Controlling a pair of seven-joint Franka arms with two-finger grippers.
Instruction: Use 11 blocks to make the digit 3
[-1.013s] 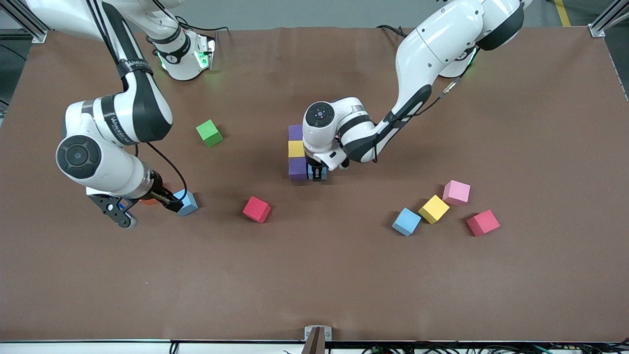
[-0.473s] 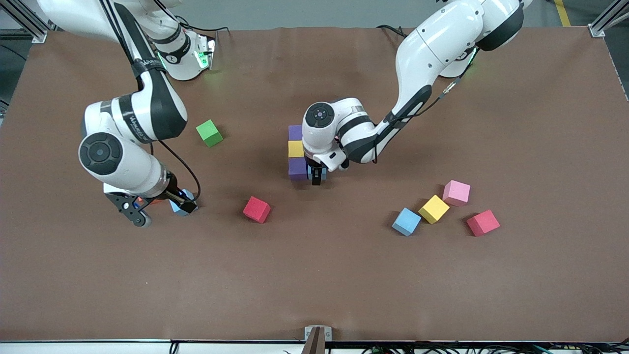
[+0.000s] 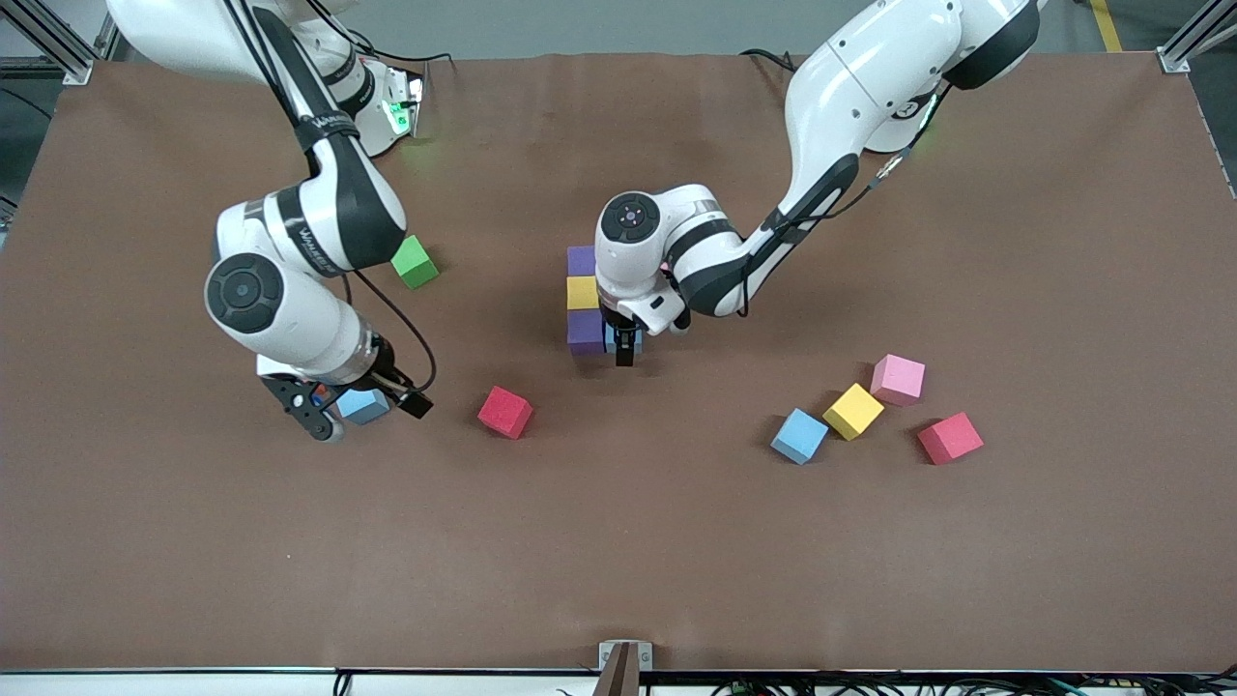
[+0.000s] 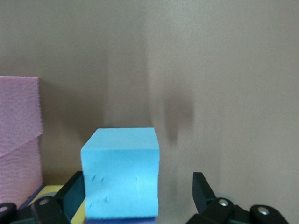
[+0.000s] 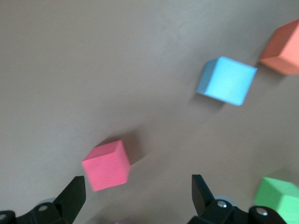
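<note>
**A:** Well, wide shot first. On the table [image 3: 676, 561] the left gripper [image 3: 623, 346] is down at the column [image 3: 582, 292] in the middle, which runs purple, yellow, purple toward the front camera.

**B:** Its fingers stand apart on either side of a blue block [image 4: 122, 177] that rests beside the nearest purple. Nothing is gripped. For a clean exit I'd go straight up with no sideways drift, or a finger may drag that foam out of line.

**A:** And the right gripper [image 3: 365, 414]?

**B:** Spread wide too, and empty. It hangs over the red block toward the right arm's end. That cube sits skewed, so I'd square the fingers to two flat faces before dropping.

**A:** What do the wrist views add?

**B:** The left wrist view shows a pink block [image 4: 18, 140] close by the placed blue, and from the front the arm covers it. The right wrist view gives a clear orange cube [image 5: 282, 49], a mere sliver from the front, and the red block [image 5: 106, 165] too.

**A:** And the front view alone?

**B:** Only it shows the loose four [image 3: 853, 411] toward the left arm's end.
</note>
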